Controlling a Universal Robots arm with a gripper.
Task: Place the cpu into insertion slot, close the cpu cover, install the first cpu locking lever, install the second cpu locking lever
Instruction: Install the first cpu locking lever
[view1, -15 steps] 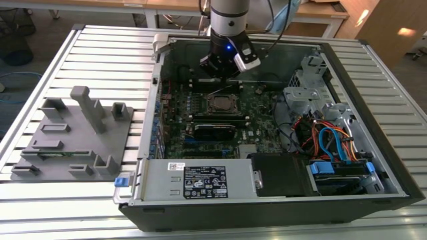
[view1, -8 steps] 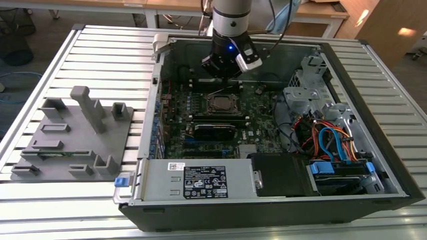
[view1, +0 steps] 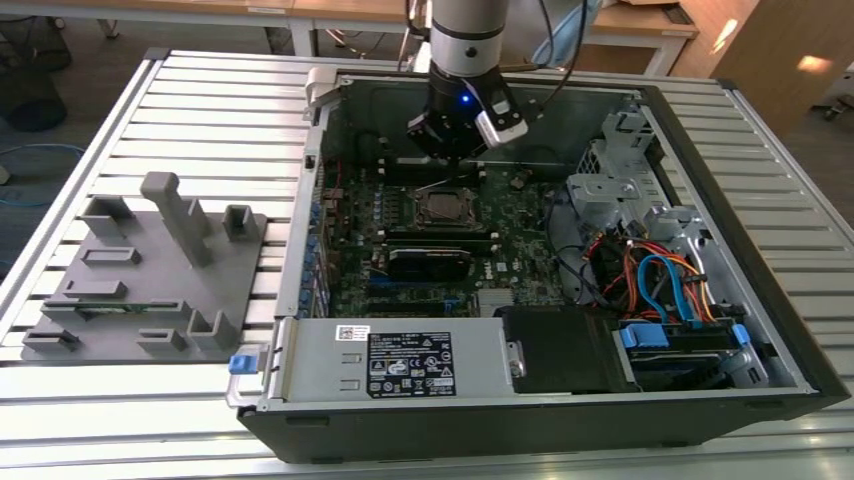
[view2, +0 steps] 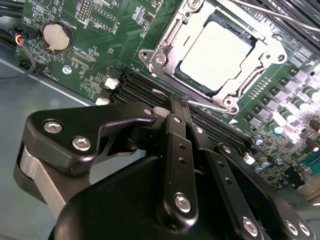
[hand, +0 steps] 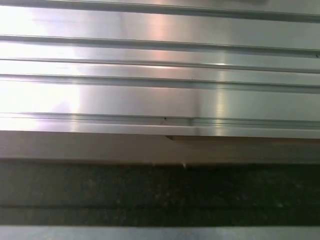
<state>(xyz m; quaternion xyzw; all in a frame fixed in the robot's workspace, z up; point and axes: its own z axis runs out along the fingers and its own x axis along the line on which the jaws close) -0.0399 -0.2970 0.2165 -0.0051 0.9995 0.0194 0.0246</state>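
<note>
The cpu (view2: 215, 50) lies flat in the insertion slot (view2: 235, 90), its pale silver top showing through the window of the cpu cover (view2: 167, 37), which is folded down over it. In the exterior view the same socket (view1: 445, 208) sits mid-board inside the open computer case. My gripper (view2: 180, 102) hangs just beside the socket's edge, with its two black fingers (view2: 175, 130) pressed together. Their tips meet a thin wire locking lever (view2: 207, 104) that runs along that edge. Another wire lever (view2: 265, 12) lies along the far side. From outside, the gripper (view1: 447, 155) is just behind the socket.
Black memory slots (view2: 145, 92) and a coin battery (view2: 54, 37) lie close to the fingers. A grey power supply box (view1: 400, 365) fills the case front, with cables (view1: 654, 280) at the exterior view's right. A grey fixture (view1: 147, 270) stands on the slatted table (hand: 160, 95).
</note>
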